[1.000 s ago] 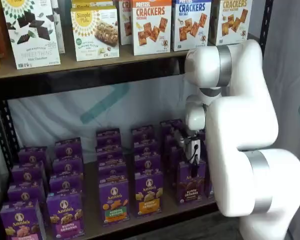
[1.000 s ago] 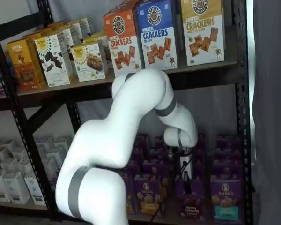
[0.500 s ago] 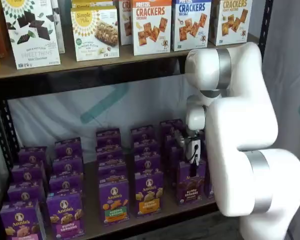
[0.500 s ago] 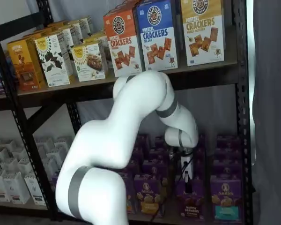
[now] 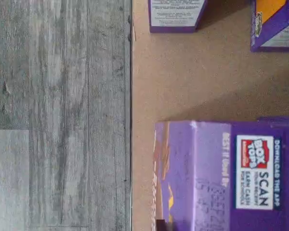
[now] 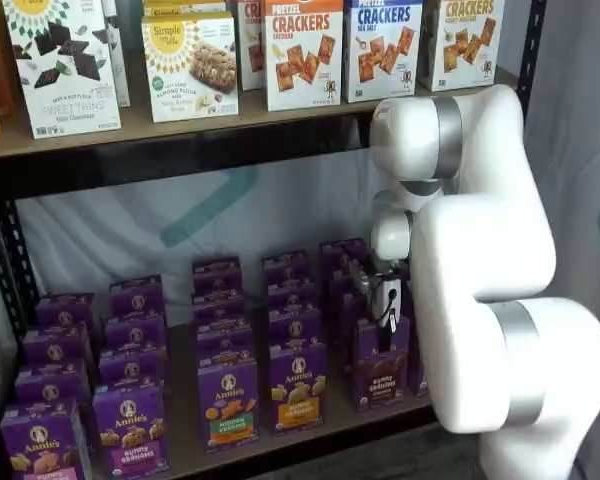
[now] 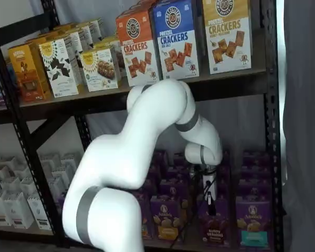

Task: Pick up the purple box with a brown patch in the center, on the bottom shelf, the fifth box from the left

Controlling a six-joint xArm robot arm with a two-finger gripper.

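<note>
Standing at the front of the bottom shelf, the purple box is showing its brown patch beside an orange-banded box. The pincer is reaching down onto the purple box's top in both shelf views, fingers seemingly closing on it, though the grip itself is hidden. The wrist view is looking onto the box's purple top flap above grey floor planks.

Purple box right under the white gripper with black fingers: purple with a dark brown patch mid-front, white lettering, round white logo. Its neighbour box beside the gripper is purple with golden snacks and an orange band. Bottom shelf board is plain brown; floor grey wood-grain.
</note>
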